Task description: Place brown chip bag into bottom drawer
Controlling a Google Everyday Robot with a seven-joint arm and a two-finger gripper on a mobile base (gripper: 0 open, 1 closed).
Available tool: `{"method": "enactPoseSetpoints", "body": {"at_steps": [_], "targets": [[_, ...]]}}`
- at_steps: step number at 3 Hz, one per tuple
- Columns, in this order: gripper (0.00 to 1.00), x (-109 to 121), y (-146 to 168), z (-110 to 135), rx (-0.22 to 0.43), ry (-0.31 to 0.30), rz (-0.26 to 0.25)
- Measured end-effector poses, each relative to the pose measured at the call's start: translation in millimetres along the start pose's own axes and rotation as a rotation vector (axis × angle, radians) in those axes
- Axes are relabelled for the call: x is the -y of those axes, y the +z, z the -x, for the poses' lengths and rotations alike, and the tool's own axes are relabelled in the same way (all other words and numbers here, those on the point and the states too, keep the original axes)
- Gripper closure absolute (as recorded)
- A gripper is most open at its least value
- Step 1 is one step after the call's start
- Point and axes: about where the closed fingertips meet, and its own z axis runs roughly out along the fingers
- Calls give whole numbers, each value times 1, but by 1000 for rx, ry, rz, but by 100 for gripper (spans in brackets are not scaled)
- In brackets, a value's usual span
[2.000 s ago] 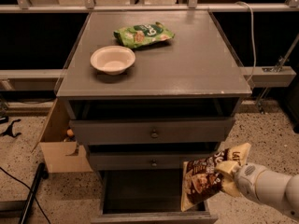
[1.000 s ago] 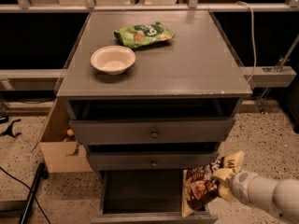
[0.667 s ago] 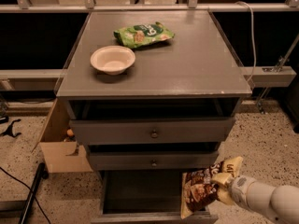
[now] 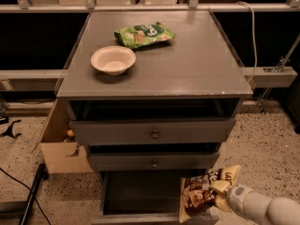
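Observation:
The brown chip bag, dark brown with cream-yellow ends, hangs tilted over the right end of the open bottom drawer, its lower end down by the drawer's front right corner. My gripper comes in from the lower right on a white arm and is shut on the bag's right side. The drawer is pulled out and its dark inside shows to the left of the bag.
On the grey cabinet top sit a white bowl and a green bag. Two knobbed drawers above are slightly pulled out. A cardboard box stands at the cabinet's left, and a black cable lies on the floor.
My gripper has carried the bag lower and a little left, from beside the middle drawer's right end down to the bottom drawer's right front corner.

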Motion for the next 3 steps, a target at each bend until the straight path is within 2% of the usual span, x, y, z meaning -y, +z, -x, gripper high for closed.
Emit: {"method": "enactPoseSetpoints", "body": {"at_steps": [1,3], "targets": [[100,-5,9,2,3,-17,-6],[100,-25,61,12,18,-40,-51]]}}
